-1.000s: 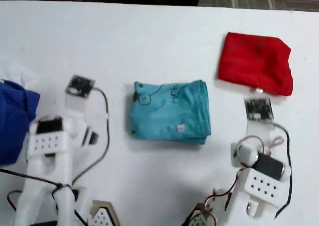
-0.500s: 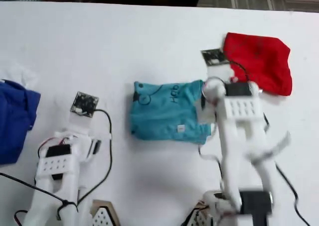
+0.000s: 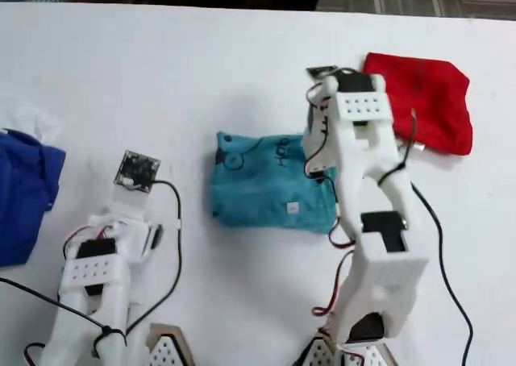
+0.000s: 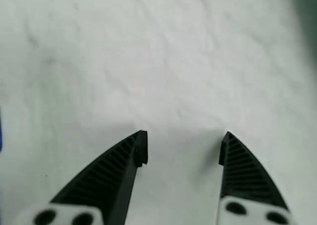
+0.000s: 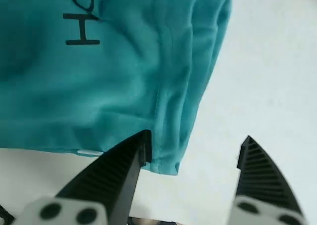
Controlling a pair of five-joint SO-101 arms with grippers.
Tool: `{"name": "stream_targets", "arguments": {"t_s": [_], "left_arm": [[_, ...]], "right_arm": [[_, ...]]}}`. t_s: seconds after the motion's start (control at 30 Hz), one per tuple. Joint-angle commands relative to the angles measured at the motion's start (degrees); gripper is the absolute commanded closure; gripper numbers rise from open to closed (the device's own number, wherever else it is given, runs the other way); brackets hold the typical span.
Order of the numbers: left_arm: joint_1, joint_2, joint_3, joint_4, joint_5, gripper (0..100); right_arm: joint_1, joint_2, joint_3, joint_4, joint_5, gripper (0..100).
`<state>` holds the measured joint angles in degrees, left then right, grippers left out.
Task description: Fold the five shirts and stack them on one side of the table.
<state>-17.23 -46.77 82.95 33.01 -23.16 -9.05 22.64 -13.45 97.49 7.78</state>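
Teal shirt (image 3: 262, 180) lies folded flat mid-table (image 3: 161, 76), long side running left to right. Right gripper (image 5: 194, 148) hangs spread wide over its edge nearest the red shirt (image 3: 419, 100). Left gripper (image 4: 183, 146) gapes over bare tabletop.

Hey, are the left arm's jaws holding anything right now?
No, the left arm's jaws stand open with nothing between them, above the white table.

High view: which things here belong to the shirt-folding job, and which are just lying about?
Job: teal shirt, right gripper, left gripper.
Just there: red shirt, blue shirt, white table, black cable.
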Motion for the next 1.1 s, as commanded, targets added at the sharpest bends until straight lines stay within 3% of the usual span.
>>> {"name": "stream_targets", "arguments": {"t_s": [0.0,0.43,0.6,0.67,0.77,1.07], "left_arm": [[-0.26,-1.05,-0.13,-1.05,-0.53,75],[-0.26,-1.05,-0.13,-1.05,-0.53,75],[-0.26,-1.05,-0.13,-1.05,-0.62,75],[-0.26,-1.05,-0.13,-1.05,-0.62,75],[-0.26,-1.05,-0.13,-1.05,-0.62,75],[-0.26,-1.05,-0.13,-1.05,-0.62,75]], "right_arm": [[-1.98,1.80,-2.46,0.75,-0.62,71.5],[-2.95,17.45,-3.25,-5.67,-0.53,71.5],[-3.56,24.22,-8.88,-1.80,-0.53,71.7],[-3.65,26.68,-11.96,0.40,-0.09,76.6],[-3.38,28.53,-16.44,2.59,0.00,98.1],[-3.03,24.40,-20.13,3.38,3.25,97.8]]}}
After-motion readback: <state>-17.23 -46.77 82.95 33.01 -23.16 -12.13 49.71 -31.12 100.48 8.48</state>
